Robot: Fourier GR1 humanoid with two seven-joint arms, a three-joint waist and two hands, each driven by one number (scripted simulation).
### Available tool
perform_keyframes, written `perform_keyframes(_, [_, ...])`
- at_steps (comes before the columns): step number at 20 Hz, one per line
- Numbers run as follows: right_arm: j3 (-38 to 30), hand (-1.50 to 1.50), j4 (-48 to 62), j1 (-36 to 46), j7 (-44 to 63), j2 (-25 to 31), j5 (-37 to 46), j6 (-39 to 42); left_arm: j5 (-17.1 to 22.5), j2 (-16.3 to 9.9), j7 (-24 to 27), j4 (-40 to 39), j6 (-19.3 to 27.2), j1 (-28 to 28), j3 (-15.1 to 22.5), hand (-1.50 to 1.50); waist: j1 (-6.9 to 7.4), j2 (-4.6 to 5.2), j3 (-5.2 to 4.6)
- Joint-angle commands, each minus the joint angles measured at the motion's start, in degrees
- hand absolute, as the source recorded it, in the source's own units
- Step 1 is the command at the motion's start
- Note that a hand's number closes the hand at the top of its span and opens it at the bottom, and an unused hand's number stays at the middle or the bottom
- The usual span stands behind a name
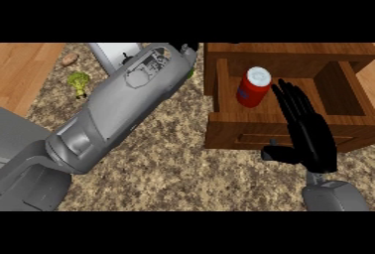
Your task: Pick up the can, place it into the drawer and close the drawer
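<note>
Red cylindrical can w/ white lid [253,88] stands upright inside open brown wooden drawer [344,94], at 11 o'clock of right hand [311,139]; fingers [291,99] straight, apart, holding nothing; left hand unseen. Judged light, rigid, smooth, prone to roll; grip mid-body across dia.

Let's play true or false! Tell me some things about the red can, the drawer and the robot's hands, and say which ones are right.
1. The red can stands inside the open drawer. True.
2. The right robot hand is curled round the can. False: its fingers are straight, beside the can.
3. The drawer is closed. False: it stands open.
4. A green vegetable lies on the counter at the left. True.
5. The left forearm stretches across the counter. True.
</note>
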State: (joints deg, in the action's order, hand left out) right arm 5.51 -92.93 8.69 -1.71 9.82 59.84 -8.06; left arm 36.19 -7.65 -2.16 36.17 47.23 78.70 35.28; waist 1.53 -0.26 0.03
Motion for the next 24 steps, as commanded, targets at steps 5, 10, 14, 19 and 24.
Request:
perform_keyframes(5, [-4.20, -1.50, 20.64, 7.95, -3.46, -2.12, 2.98, -11.06, -3.10, -6.64, -7.05, 12.01, 0.89, -4.45, 1.70, -1.50, 1.31, 0.01, 0.03])
perform_keyframes(10, [-6.38, -1.50, 29.41, 15.07, -3.89, -1.17, 4.86, -12.65, -3.10, -10.38, -9.98, 15.72, -0.91, -6.03, 1.00, -1.50, 1.84, 0.31, 0.04])
perform_keyframes(14, [-7.32, -1.50, 35.79, 16.52, -5.65, -0.67, 7.51, -18.27, -4.38, -12.22, -12.04, 17.78, -0.79, -7.47, 1.58, -1.50, 1.26, 0.45, 0.07])
perform_keyframes(19, [-10.55, -1.50, 43.27, 22.78, -5.53, -1.16, 7.98, -23.94, -4.24, -16.06, -14.17, 24.05, -1.71, -11.37, 1.37, -1.50, 2.53, 0.48, 0.08])
perform_keyframes(24, [-12.94, -1.50, 52.00, 32.09, -4.11, -2.25, 8.89, -27.29, -5.88, -17.96, -14.19, 29.53, -0.58, -15.83, 2.05, -1.50, 2.94, 0.65, 0.07])
